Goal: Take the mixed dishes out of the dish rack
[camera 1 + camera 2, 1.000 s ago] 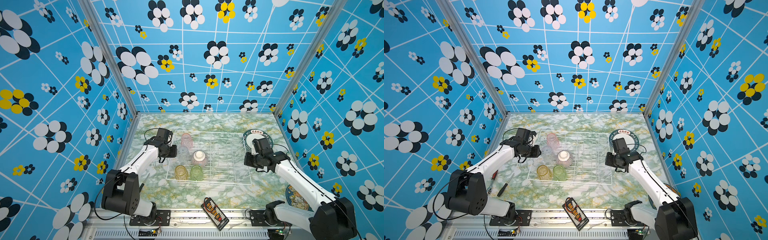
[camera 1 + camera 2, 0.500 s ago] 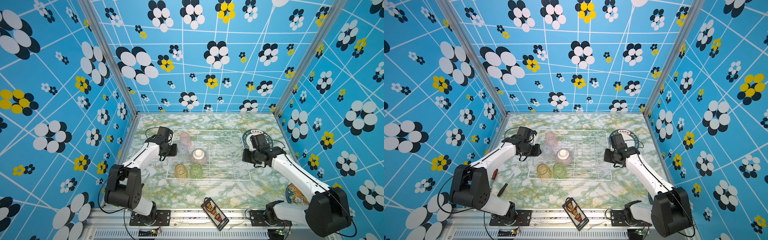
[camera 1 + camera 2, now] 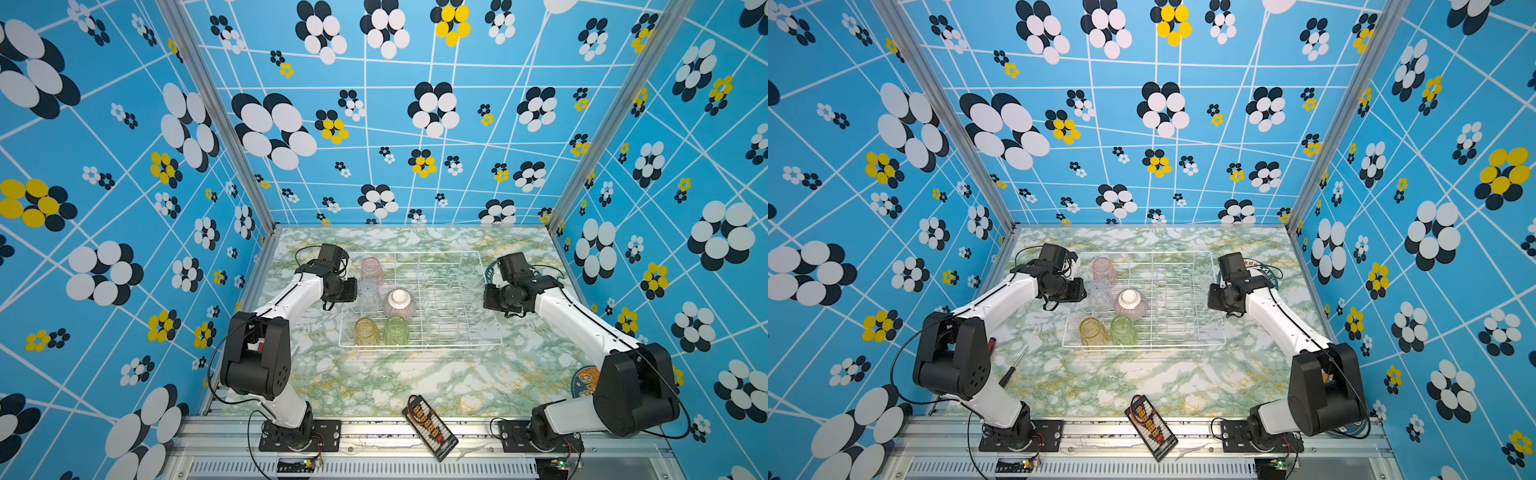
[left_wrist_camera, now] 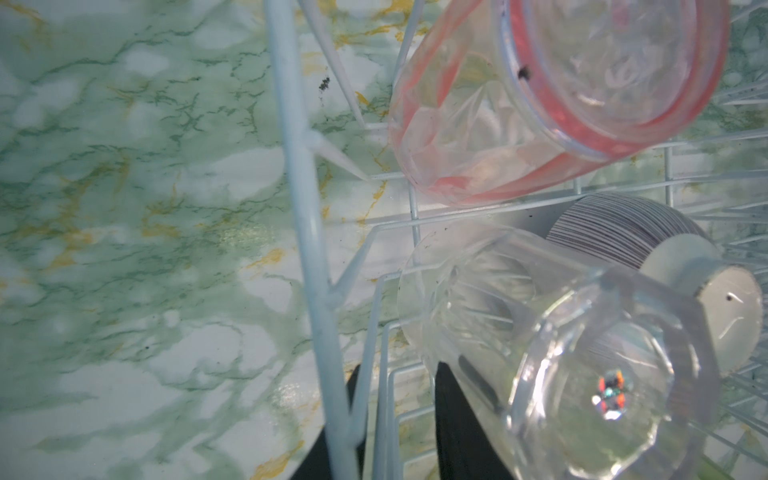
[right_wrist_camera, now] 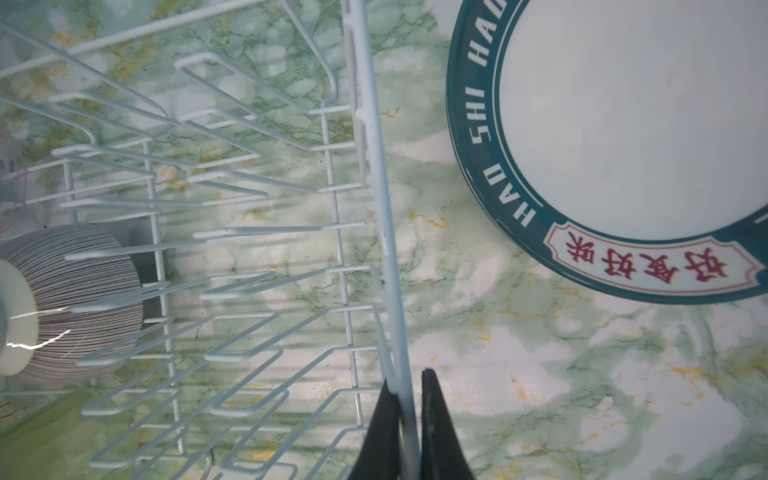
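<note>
Centrally, wire dish rack [image 3: 457, 316]; ribbed clear tumbler [image 3: 369, 293]

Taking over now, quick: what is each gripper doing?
Left gripper: jaws astride the rack wall; whether it grips cannot be told.
Right gripper: closed on the rack's edge wire.
</note>
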Controlling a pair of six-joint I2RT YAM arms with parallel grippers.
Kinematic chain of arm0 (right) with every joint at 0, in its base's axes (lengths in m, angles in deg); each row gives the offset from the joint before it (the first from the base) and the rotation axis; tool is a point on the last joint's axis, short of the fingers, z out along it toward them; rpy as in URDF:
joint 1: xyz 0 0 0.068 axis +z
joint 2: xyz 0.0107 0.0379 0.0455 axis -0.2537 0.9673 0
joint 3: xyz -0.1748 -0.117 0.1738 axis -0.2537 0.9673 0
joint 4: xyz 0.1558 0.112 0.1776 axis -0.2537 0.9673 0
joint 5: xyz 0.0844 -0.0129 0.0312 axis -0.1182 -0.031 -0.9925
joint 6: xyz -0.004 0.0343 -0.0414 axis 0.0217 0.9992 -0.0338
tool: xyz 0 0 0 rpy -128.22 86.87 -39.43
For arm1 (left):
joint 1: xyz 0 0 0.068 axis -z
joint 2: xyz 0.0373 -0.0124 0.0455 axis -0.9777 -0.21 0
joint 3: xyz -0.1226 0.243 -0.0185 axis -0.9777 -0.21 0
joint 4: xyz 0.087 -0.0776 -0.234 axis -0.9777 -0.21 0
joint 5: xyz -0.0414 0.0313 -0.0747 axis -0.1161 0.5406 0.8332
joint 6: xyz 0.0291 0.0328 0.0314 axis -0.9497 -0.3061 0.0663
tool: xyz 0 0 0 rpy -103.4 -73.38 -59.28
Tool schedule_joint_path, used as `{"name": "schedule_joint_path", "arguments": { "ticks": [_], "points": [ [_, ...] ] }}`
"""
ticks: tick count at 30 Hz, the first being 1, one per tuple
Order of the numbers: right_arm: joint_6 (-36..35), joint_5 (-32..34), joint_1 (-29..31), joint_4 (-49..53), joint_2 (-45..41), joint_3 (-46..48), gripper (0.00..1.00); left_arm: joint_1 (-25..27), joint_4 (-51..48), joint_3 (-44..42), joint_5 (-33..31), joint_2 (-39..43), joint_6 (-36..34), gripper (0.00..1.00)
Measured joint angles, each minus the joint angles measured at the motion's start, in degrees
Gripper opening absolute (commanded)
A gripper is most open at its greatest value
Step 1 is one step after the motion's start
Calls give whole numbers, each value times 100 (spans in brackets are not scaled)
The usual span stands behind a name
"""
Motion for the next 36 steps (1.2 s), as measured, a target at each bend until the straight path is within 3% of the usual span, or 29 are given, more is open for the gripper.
{"name": "schedule_joint_path", "arguments": {
  "ticks": [16,22,25,29,33,36],
  "points": [
    [-232,-184,-293,-101,645,-581,0,-2,221,581,35,-557,-37,31],
    [-234,-240,-317,-103,645,-581,0,-4,350,560,116,-555,44,42],
    [-249,-269,-328,-105,645,-581,8,-4,444,492,118,-540,114,51],
    [-214,-260,-334,-122,645,-560,26,-4,485,452,68,-496,162,62],
    [-168,-243,-350,-249,645,-538,43,-4,533,417,-26,-348,177,65],
    [-125,-238,-365,-321,643,-538,48,-4,538,358,-107,-175,177,65]
  ]
}}
